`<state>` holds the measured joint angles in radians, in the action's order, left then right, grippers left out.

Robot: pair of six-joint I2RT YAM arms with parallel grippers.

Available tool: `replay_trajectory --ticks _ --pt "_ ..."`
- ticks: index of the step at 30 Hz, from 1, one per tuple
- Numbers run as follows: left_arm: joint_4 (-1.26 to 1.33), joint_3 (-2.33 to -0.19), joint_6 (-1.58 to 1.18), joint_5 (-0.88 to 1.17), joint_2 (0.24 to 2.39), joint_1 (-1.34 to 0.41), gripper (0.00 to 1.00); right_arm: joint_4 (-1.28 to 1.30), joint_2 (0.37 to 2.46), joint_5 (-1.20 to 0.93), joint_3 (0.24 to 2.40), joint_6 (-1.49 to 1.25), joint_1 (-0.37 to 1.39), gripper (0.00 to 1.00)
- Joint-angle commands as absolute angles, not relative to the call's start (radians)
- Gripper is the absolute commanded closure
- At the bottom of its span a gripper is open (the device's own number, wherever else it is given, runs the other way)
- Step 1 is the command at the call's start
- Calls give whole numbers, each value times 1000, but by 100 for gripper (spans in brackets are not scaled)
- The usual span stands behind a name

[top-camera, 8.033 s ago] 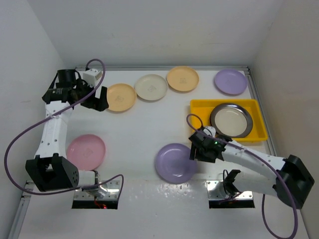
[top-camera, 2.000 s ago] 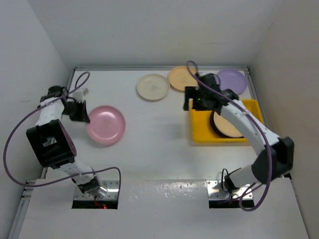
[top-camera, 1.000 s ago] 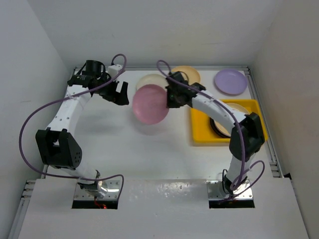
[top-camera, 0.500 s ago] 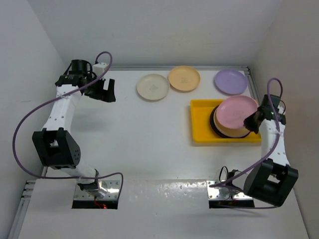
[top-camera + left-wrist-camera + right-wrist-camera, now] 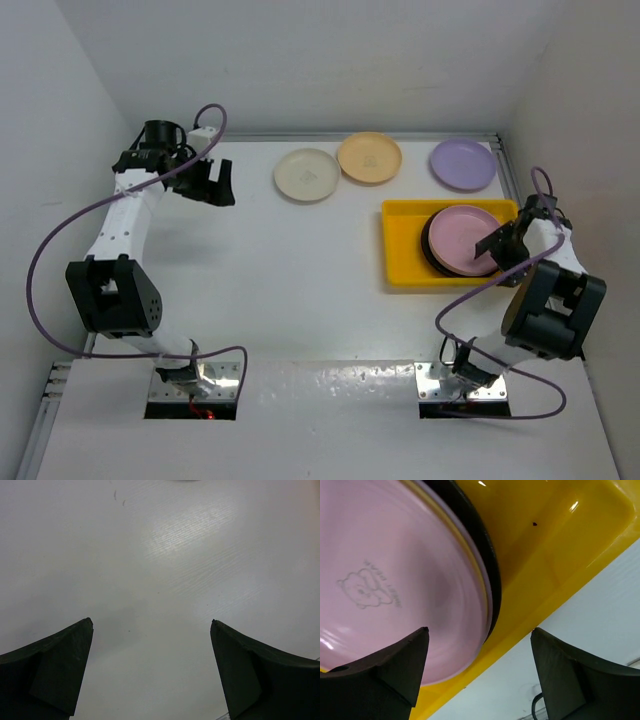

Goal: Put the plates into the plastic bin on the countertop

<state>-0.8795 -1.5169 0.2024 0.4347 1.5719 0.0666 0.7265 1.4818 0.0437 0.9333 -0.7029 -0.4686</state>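
ok so the pink plate (image 5: 462, 236) is now lying flat on the stack (image 5: 482, 555) in the bin (image 5: 400, 252) right under the right hand (image 5: 497, 244), which is hanging wide open after releasing it, left hand (image 5: 150, 625) idling wide open too, leaving three plates (image 5: 368, 157) waiting.

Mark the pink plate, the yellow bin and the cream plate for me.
pink plate (image 5: 462, 236), top view, its centre.
yellow bin (image 5: 403, 245), top view, bare floor at its left end.
cream plate (image 5: 306, 174), top view, its centre.
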Motion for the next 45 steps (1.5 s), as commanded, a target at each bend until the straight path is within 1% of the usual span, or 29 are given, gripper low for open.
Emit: replay_trajectory --ticks 1,4,7,8,10,11,12,13,14,15,16,17,18,19,20,21,22,23,25,28,30,31,34,36,39,40,45 --pt "-877 -1528 213 460 1580 71 0 772 1516 107 979 -664 -460 19" --pt "-887 -1540 222 460 1589 80 0 785 1502 185 1020 -661 -417 19" --pt "-914 -1565 242 451 1609 80 0 818 1441 347 1109 -626 -370 18" --pt "-926 -1580 242 451 1618 80 0 822 1437 359 1212 -614 -317 15" --pt "-927 -1594 262 427 1618 91 0 833 1471 373 1296 -569 -278 15" --pt "-927 -1606 262 417 1629 91 0 850 1492 370 1448 -563 -258 18" --pt "-936 -1615 262 408 1629 91 0 857 1514 370 1503 -549 -238 22" --pt "-936 -1630 273 388 1640 91 0 865 1573 373 1547 -545 -232 35" --pt "-936 -1631 273 379 1640 91 0 861 1636 364 1663 -542 -223 46" --pt "-936 -1641 273 367 1640 91 0 854 1705 354 1696 -546 -219 58" --pt "-936 -1641 273 326 1650 91 0 818 1744 354 1756 -554 -221 67" --pt "-927 -1641 264 290 1660 91 0 812 1869 363 1785 -564 -225 64" --pt "-913 -1641 253 258 1660 91 0 810 1912 379 1896 -572 -229 55" --pt "-887 -1629 244 217 1660 91 0 810 1957 391 1935 -600 -227 44" --pt "-876 -1629 244 207 1669 80 0 813 2086 402 1969 -607 -229 31" --pt "-865 -1618 244 207 1680 80 0 804 2121 402 2056 -621 -236 29" --pt "-856 -1618 244 207 1690 80 0 792 2158 394 2077 -652 -238 27" --pt "-856 -1630 244 207 1706 69 0 778 2236 381 2091 -666 -245 27" --pt "-856 -1657 233 216 1762 58 0 766 2278 373 2111 -731 -262 27" --pt "-877 -1722 223 268 1833 37 0 724 2292 443 2051 -793 -268 27" --pt "-890 -1775 222 301 1862 28 0 657 2299 434 1999 -813 -270 27" --pt "-890 -1788 222 301 1874 28 0 631 2307 390 1978 -821 -282 28" --pt "-890 -1830 232 310 1914 5 0 630 2373 339 2005 -864 -298 33" --pt "-899 -1864 232 298 1948 5 0 615 2402 315 2016 -911 -302 34" --pt "-899 -1910 232 298 1980 5 0 588 2431 302 2016 -963 -301 37" --pt "-899 -1910 242 298 1991 5 0 583 2445 301 2017 -977 -299 40" --pt "-908 -1930 252 298 2010 34 0 548 2497 302 2057 -1052 -302 48"
